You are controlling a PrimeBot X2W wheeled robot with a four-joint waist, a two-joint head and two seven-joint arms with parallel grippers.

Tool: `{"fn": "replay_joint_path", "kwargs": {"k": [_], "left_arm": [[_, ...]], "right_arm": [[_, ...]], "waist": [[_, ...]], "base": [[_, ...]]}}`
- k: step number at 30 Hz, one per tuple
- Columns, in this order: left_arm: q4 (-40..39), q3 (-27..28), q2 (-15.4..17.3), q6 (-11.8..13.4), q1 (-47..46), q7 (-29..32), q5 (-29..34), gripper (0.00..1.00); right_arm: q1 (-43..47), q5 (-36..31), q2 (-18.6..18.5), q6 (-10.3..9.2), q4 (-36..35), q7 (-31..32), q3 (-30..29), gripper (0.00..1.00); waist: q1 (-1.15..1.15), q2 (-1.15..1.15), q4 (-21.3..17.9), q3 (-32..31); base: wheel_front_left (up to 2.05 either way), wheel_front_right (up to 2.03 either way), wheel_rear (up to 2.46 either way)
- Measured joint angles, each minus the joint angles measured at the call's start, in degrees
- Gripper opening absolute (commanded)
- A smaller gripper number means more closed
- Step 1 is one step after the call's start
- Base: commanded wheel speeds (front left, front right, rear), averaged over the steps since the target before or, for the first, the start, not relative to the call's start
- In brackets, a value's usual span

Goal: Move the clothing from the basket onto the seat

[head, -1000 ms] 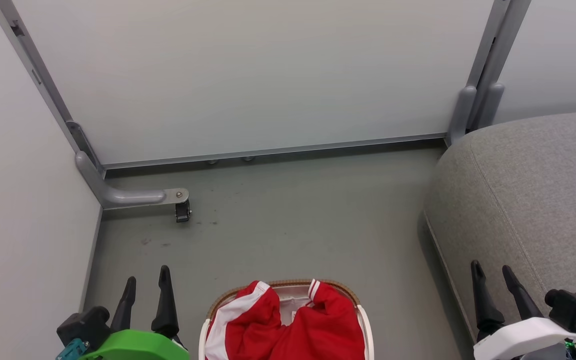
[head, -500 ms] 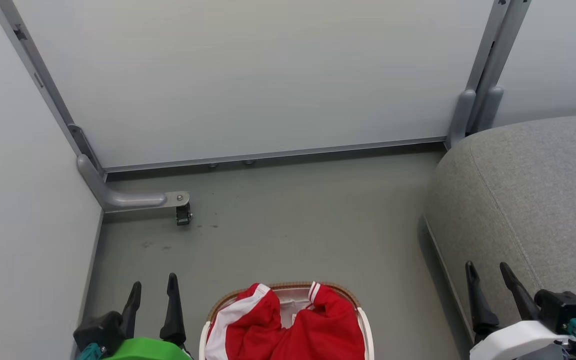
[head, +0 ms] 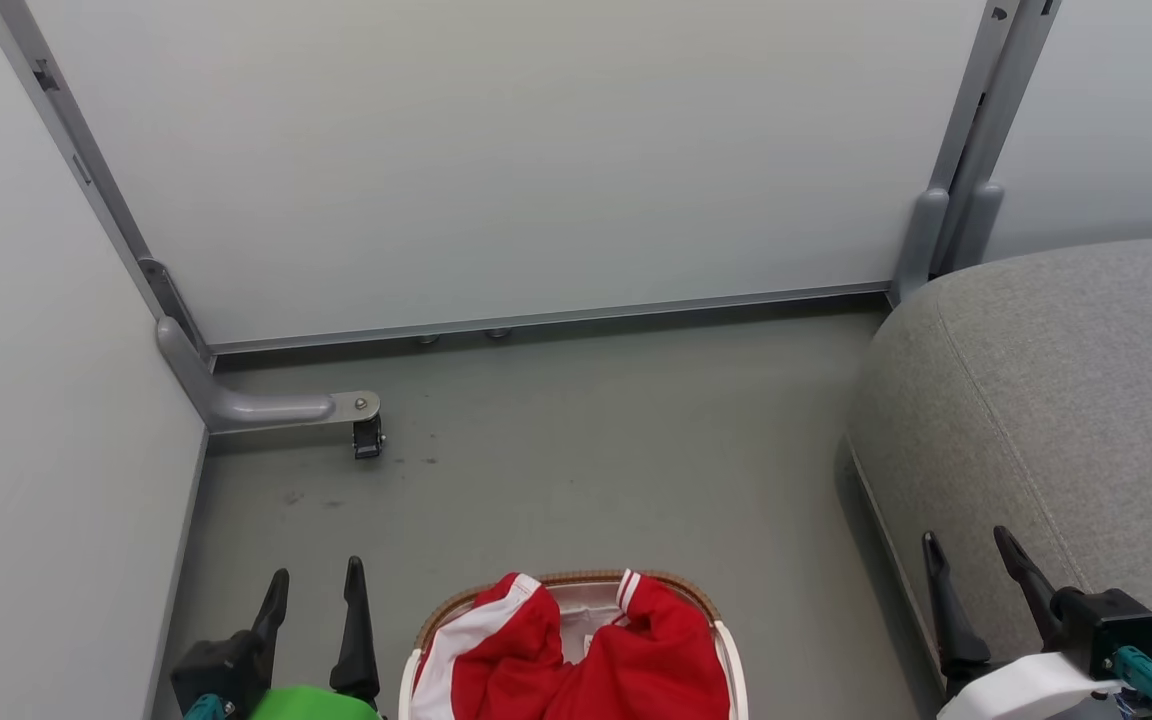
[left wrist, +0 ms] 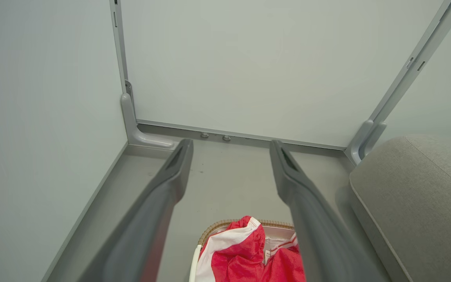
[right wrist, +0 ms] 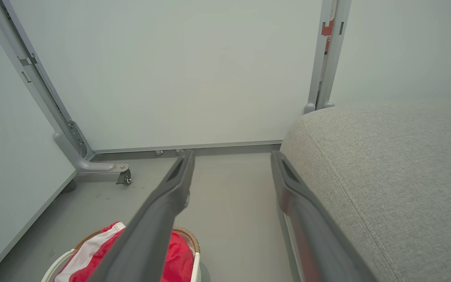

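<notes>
Red clothing (head: 576,655) with white trim lies bunched in the basket (head: 456,600), whose brown woven rim and white handles show at the bottom middle of the head view. The clothing (left wrist: 245,254) and the basket (left wrist: 210,229) also show low in the left wrist view, and the clothing (right wrist: 92,250) and basket (right wrist: 192,237) low left in the right wrist view. The grey seat (head: 1066,400) fills the right side. My left gripper (head: 314,582) stands open to the left of the basket, nothing between its fingers. My right gripper (head: 968,542) stands open over the seat's near edge, also empty.
White partition panels (head: 496,150) wall in the grey floor (head: 596,460) at the back and left. A metal foot with a small caster (head: 366,437) juts out from the back left corner. Grey posts (head: 946,220) stand by the seat's rounded corner.
The whole head view has shifted a little, so the camera moved. Both grippers sit lower in the picture and remain open; the clothing lies as before.
</notes>
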Motion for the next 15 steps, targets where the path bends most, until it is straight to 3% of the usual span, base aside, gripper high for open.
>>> {"fn": "replay_joint_path", "kwargs": {"k": [15], "left_arm": [[0.98, -0.74, 0.04, 0.77, 0.49, -1.41, 4.88, 1.00]], "right_arm": [[0.40, -5.98, -0.07, 0.01, -0.38, -1.66, 0.13, 1.00]], "waist": [[0.00, 0.00, -0.03, -0.62]], "base": [[0.00, 0.00, 0.00]]}}
